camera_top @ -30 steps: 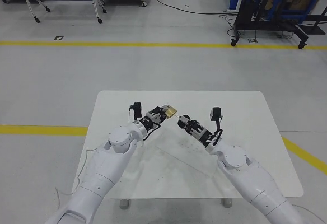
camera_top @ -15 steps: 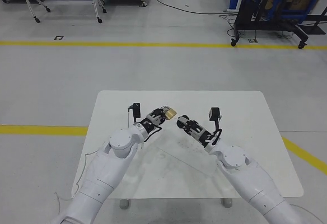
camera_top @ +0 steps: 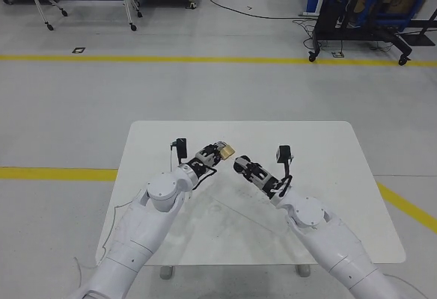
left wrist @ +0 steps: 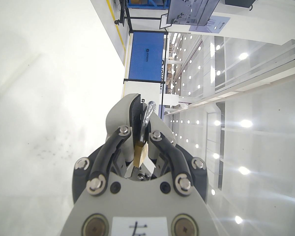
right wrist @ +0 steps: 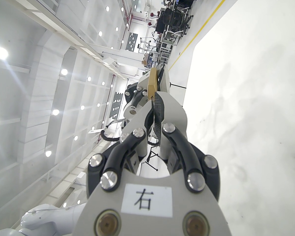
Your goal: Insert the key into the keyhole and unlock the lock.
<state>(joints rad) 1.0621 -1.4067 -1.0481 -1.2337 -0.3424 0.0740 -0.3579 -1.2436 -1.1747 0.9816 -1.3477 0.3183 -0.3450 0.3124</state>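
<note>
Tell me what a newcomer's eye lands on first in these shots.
The brass padlock draws the eye first, pinched in the left hand above the middle of the white table. Facing it, the right hand holds the key with its tip right at the padlock's body. Whether it has entered the keyhole cannot be told.

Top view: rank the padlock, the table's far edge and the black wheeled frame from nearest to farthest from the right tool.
1. The padlock, just off the tip of the right tool, above mid-table.
2. The table's far edge, beyond both arms.
3. The black wheeled frame, on the floor at the far right.
</note>
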